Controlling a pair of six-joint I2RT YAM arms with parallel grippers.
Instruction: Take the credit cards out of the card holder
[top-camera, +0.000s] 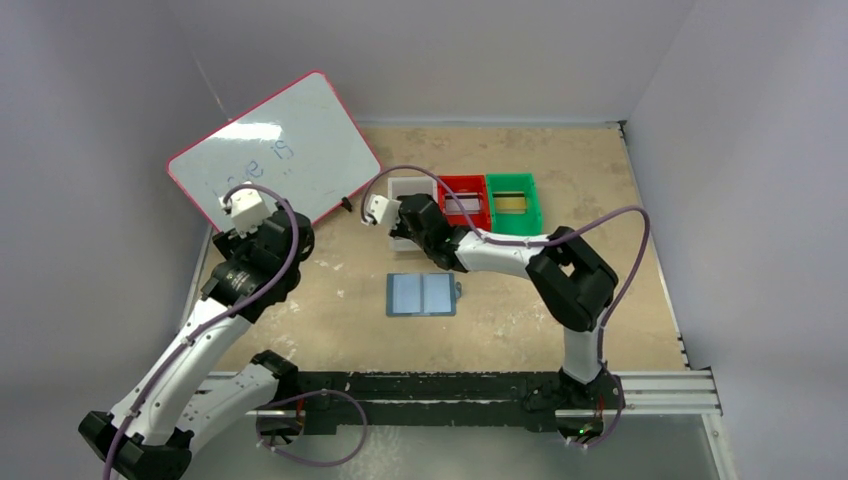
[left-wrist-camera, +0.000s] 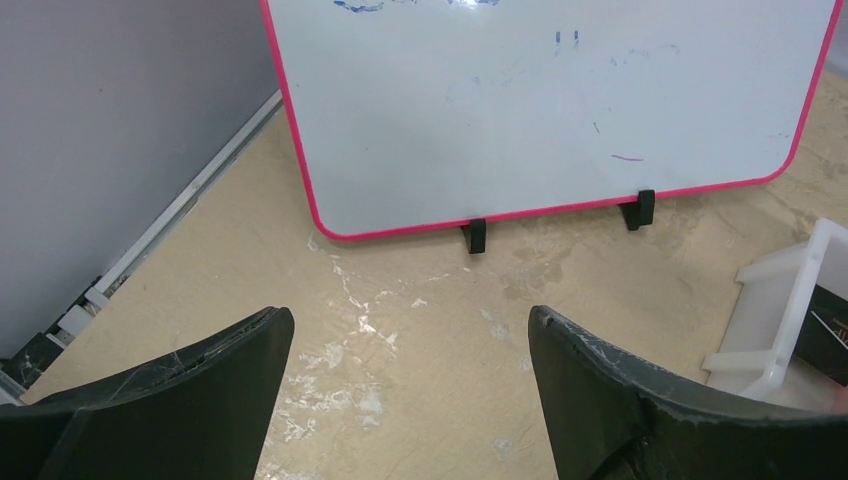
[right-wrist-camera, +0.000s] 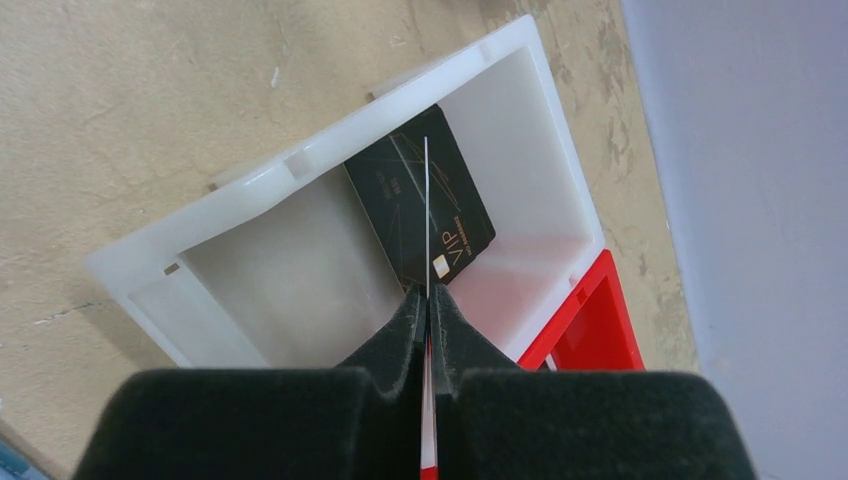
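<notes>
The slate-blue card holder (top-camera: 422, 294) lies open and flat on the table in the top view, its paler pockets facing up. My right gripper (right-wrist-camera: 427, 295) is shut on a thin credit card (right-wrist-camera: 427, 200), seen edge-on as a pale line, held upright over the white bin (right-wrist-camera: 250, 190). A black credit card (right-wrist-camera: 462, 215) marked VIP lies inside that bin. In the top view the right gripper (top-camera: 405, 218) is at the white bin (top-camera: 405, 188). My left gripper (left-wrist-camera: 410, 325) is open and empty, high over bare table by the whiteboard; it sits at the left in the top view (top-camera: 240, 215).
A red bin (top-camera: 465, 203) holding a silvery-grey card and a green bin (top-camera: 512, 203) holding a gold card stand right of the white bin. A pink-edged whiteboard (top-camera: 275, 150) stands propped at the back left. The white bin's corner (left-wrist-camera: 780, 300) shows in the left wrist view.
</notes>
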